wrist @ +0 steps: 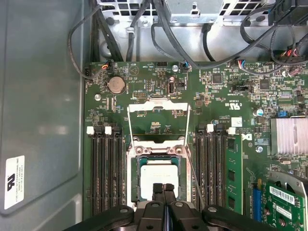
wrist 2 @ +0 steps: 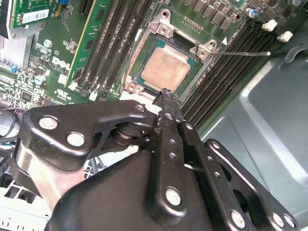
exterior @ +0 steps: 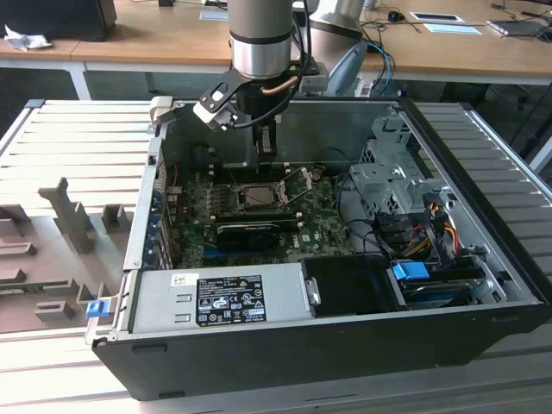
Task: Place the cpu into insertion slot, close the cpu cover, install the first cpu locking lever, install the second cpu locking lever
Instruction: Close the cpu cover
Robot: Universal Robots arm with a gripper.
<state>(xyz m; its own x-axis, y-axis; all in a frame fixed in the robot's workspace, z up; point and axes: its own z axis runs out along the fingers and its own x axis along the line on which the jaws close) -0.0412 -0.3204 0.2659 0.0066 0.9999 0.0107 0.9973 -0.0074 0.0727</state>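
The robot's black gripper (wrist: 163, 189) hangs straight down inside the open black metal computer case (exterior: 328, 349). Its jaws are pressed together on nothing, with their tips right at one edge of the small square cpu with the pale metal top (wrist: 158, 174); whether they touch it I cannot tell. The chip lies flat inside the square dark insertion slot (wrist: 135, 179), so I'd guess the closed tips are there to nudge or check its seating, not to carry it. The first wrist view settles what the exterior view leaves uncertain: the thin silvery hinged cpu cover (wrist: 159, 102) lies swung back just beyond the slot, not yet closed. The second wrist view adds a thin silvery wire locking lever (wrist 2: 240, 54) sticking out beside the slot, unlatched.
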